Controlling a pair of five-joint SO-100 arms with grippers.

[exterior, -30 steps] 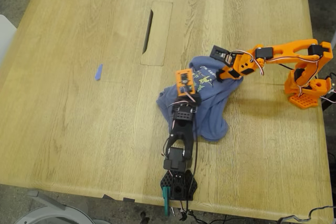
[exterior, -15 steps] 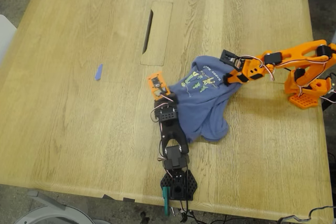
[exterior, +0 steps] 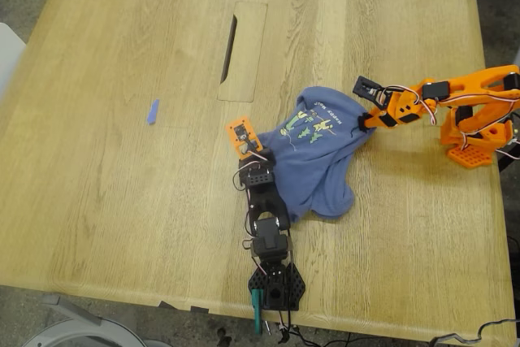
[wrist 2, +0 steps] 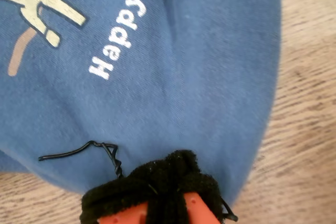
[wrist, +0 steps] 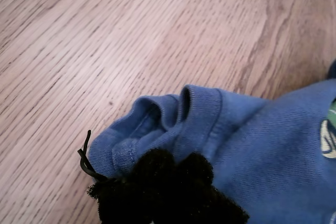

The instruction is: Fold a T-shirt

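Two arms on the T-shirt [exterior: 313,156], which lies bunched a little to the exterior view's right of the table's [exterior: 122,201] middle. Nearest the table's front edge, my first gripper [wrist: 157,182] is closed on a ribbed hem fold of the shirt [wrist: 262,145]; in the exterior view this is the black arm's claw [exterior: 258,162]. Farther back, my second gripper [wrist 2: 157,184] is pinched onto the cloth edge beside the "Happy" lettering [wrist 2: 118,35]; in the exterior view the orange claw [exterior: 370,115]. Wide bare wood lies toward the exterior view's left, with a small blue strip [exterior: 153,111] and a slotted panel [exterior: 242,50]. Since a second ago both claws have drawn apart, spreading the shirt wider.
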